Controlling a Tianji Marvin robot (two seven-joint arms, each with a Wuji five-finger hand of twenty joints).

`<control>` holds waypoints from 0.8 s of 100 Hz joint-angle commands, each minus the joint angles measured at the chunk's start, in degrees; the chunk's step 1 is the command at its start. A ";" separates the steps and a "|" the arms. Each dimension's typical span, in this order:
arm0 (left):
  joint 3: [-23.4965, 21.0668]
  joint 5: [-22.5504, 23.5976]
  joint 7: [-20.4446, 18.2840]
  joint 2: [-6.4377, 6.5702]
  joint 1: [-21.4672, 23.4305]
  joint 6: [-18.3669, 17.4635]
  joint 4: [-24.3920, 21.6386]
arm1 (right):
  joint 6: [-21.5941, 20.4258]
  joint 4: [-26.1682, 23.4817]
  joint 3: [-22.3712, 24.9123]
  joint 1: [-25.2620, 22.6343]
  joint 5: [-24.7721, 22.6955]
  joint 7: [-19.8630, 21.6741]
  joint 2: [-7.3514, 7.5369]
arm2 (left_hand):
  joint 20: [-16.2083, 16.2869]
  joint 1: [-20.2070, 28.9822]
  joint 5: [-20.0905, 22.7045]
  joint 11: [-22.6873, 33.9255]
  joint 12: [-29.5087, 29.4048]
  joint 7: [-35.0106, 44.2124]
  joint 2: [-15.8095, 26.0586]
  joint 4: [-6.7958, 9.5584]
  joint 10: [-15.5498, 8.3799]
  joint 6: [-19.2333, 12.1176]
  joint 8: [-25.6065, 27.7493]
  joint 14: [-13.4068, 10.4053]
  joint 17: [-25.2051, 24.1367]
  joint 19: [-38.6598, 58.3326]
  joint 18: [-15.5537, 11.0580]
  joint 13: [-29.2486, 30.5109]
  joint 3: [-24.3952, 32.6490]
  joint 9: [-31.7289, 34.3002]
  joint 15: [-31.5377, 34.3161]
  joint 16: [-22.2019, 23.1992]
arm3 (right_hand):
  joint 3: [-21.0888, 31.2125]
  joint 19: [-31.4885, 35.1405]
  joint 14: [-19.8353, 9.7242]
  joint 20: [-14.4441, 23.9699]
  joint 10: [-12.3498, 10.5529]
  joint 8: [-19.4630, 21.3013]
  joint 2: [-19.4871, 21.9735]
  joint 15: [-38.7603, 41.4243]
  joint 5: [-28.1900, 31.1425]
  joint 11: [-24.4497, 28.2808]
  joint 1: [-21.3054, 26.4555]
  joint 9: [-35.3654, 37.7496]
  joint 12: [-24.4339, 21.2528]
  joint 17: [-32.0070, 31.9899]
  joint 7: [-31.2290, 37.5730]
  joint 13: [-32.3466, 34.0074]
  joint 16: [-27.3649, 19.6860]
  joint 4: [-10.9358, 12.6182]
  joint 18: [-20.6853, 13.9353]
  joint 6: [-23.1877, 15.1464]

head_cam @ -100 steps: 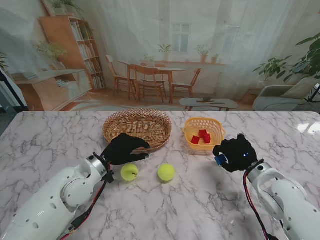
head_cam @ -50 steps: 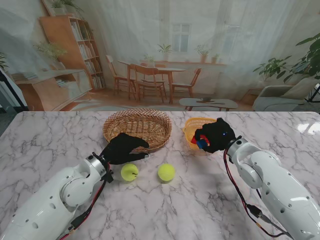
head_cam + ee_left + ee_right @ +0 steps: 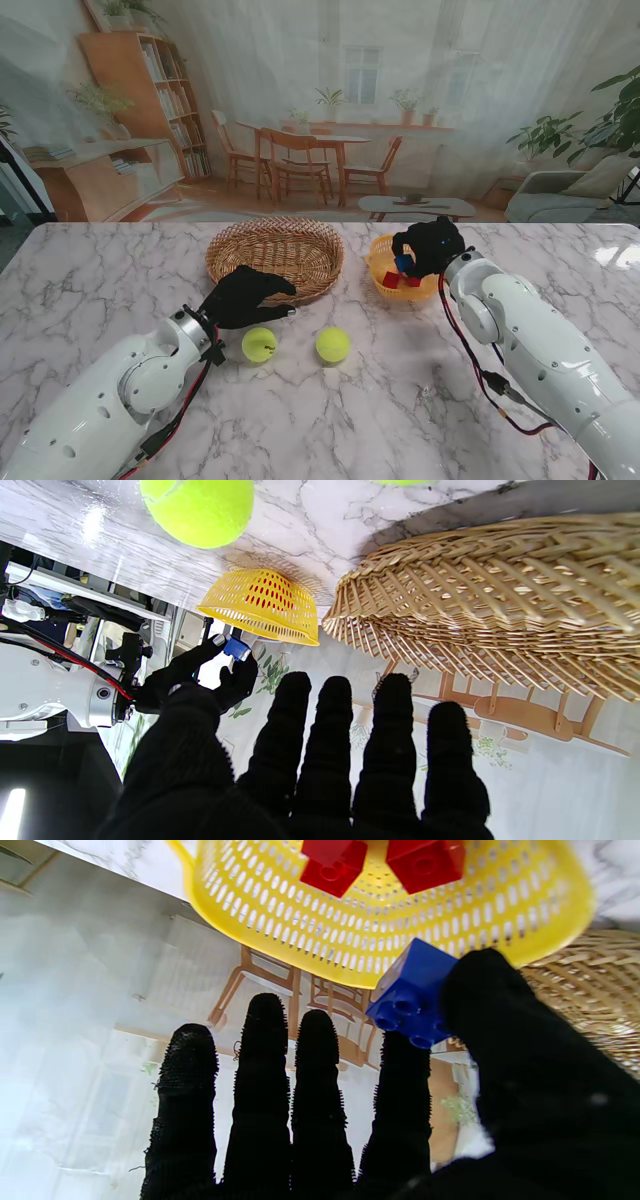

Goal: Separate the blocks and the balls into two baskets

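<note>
My right hand (image 3: 428, 246) hovers over the yellow plastic basket (image 3: 381, 266), pinching a blue block (image 3: 403, 263) between thumb and forefinger; the wrist view shows that blue block (image 3: 411, 994) above the basket (image 3: 350, 940). Three red blocks (image 3: 399, 279) lie inside it. My left hand (image 3: 243, 296) is open, fingers spread, next to the near rim of the wicker basket (image 3: 275, 252). Two yellow-green balls lie on the table: one (image 3: 259, 345) right by my left hand, the other (image 3: 332, 345) to its right.
The marble table (image 3: 400, 400) stretches wide around the baskets. The wicker basket (image 3: 490, 605) holds nothing that I can see. A printed room backdrop stands behind the table's far edge.
My right hand has carried the blue block from the table's right side, away from me and leftward, to above the yellow basket. The left hand and both balls stay put.
</note>
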 commanded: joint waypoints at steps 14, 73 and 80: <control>-0.42 0.35 -0.35 0.03 0.35 -0.31 -0.19 | 2.26 0.97 0.44 -0.50 0.75 -0.09 -0.10 | 0.16 -0.06 1.79 0.50 0.26 0.68 2.73 -0.82 -0.57 -1.06 0.37 -0.01 -0.18 1.12 0.84 0.92 -1.48 1.28 1.32 0.46 | -0.19 -0.96 2.70 -2.18 2.14 -2.74 7.43 -3.58 -0.50 -2.53 -0.55 -5.07 -5.11 -1.77 0.82 -4.79 -4.78 0.81 -0.72 1.96; -0.66 0.82 0.14 0.02 0.46 -0.27 -0.20 | 0.26 -12.37 11.66 -11.81 2.30 -0.82 -1.02 | 0.11 -0.09 1.83 0.52 0.27 0.71 2.70 -0.82 -0.63 -1.08 0.37 -0.02 -0.16 1.15 0.77 0.91 -1.48 1.36 1.31 0.46 | -7.86 -5.94 6.11 -7.58 5.25 -4.04 12.55 -10.82 -7.80 -4.27 -12.00 -13.59 -10.68 -8.34 -20.52 -11.96 -10.51 6.79 2.18 15.34; -0.58 0.80 0.16 0.01 0.39 -0.22 -0.12 | 0.19 -16.14 13.63 -15.07 3.21 0.29 -1.22 | 0.12 -0.08 1.83 0.52 0.27 0.72 2.70 -0.82 -0.66 -1.04 0.38 0.00 -0.13 1.18 0.81 0.95 -1.46 1.35 1.32 0.46 | -9.30 -6.64 6.61 -7.95 5.21 -4.08 13.87 -11.51 -7.44 -5.69 -11.91 -12.51 -11.28 -9.11 -21.36 -12.12 -10.70 6.97 2.58 15.34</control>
